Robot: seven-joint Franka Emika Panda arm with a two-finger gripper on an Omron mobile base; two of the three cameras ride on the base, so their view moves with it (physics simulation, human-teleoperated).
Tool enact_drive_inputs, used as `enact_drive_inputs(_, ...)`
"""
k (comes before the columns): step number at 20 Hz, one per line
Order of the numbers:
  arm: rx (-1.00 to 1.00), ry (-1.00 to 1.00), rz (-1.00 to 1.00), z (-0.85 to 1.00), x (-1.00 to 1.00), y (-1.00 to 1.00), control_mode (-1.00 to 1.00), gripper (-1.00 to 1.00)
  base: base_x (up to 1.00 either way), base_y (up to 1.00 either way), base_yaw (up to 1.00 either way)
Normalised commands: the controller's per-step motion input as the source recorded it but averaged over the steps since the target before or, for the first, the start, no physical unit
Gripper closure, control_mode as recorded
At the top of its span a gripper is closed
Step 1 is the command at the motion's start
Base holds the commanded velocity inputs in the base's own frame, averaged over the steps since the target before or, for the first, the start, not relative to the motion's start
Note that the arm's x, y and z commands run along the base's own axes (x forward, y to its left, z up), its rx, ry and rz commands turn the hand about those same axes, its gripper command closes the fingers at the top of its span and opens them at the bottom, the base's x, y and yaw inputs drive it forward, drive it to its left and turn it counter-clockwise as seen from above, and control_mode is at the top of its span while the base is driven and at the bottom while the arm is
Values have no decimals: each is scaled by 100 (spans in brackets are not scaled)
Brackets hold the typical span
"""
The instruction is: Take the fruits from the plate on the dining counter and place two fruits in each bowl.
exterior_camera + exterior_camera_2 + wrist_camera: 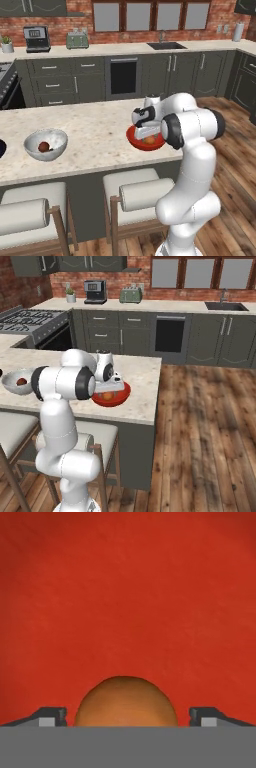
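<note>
My gripper [148, 135] hangs down inside the glossy red bowl [134, 141] near the right end of the dining counter [90, 127]. In the hand view an orange fruit [126, 702] lies on the red bowl's floor [125, 587] between the two fingertips [50, 717], with a small gap on each side, so the gripper [127, 718] is open. The orange fruit [108, 397] shows under the hand in the red bowl [122, 393]. The grey-white bowl [57, 140] holds a dark red-brown fruit [44, 146]. A dark sliver of the plate [1, 148] sits at the left edge.
Two padded stools [135, 192] stand under the counter's near edge. The counter ends just right of the red bowl, above wooden floor [200, 421]. The back counter holds a coffee machine [36, 39], toaster [77, 39] and sink [166, 45].
</note>
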Motion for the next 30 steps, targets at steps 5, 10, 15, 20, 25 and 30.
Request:
enact_drive_inputs(5, 0, -2, -16, 61, -15, 0, -100, -100, 0, 0, 0)
enact_drive_inputs(10, 0, -3, -28, 98, -90, -2, -100, -100, 0, 0, 0)
enact_drive_inputs(15, 3, 0, -35, 87, -100, -40, -100, -100, 0, 0, 0)
enact_drive_inputs(20, 3, -10, -15, 96, -100, -13, -100, -100, 0, 0, 0)
enact_drive_inputs(25, 0, -10, 1, 61, -96, 0, -100, -100, 0, 0, 0)
enact_drive_inputs(30, -1, 0, 3, 17, -90, 15, -100, -100, 0, 0, 0)
